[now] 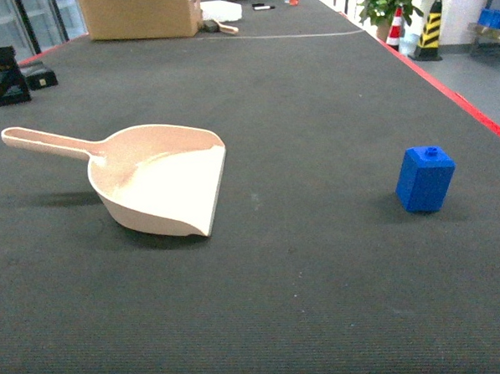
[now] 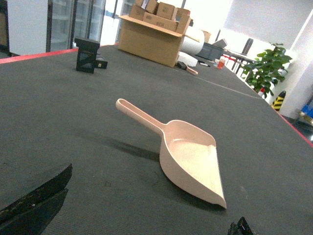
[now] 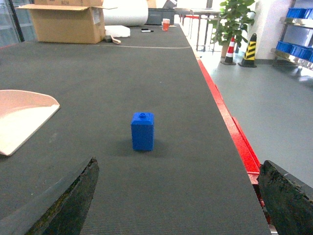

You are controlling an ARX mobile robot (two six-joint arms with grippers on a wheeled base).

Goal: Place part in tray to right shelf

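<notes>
The part [image 1: 425, 179], a small blue block with a knob on top, stands upright on the dark mat at the right, near the red table edge. In the right wrist view the part [image 3: 142, 130] is ahead of my right gripper [image 3: 178, 200], which is open and empty and well short of it. The cream tray [image 1: 162, 187] lies at the left with its handle pointing left and nothing in it. My left gripper [image 2: 142, 223] is open, with the tray [image 2: 190, 159] ahead of it and apart. The right shelf is in view. Neither gripper shows in the head view.
A red strip [image 3: 230, 122] marks the table's right edge, with grey floor beyond. A cardboard box [image 1: 140, 13] and a black box [image 1: 2, 74] sit at the far end. A plant [image 3: 234, 19], a striped post [image 3: 249, 49] and a rack with blue crates [image 3: 296, 46] stand off to the right.
</notes>
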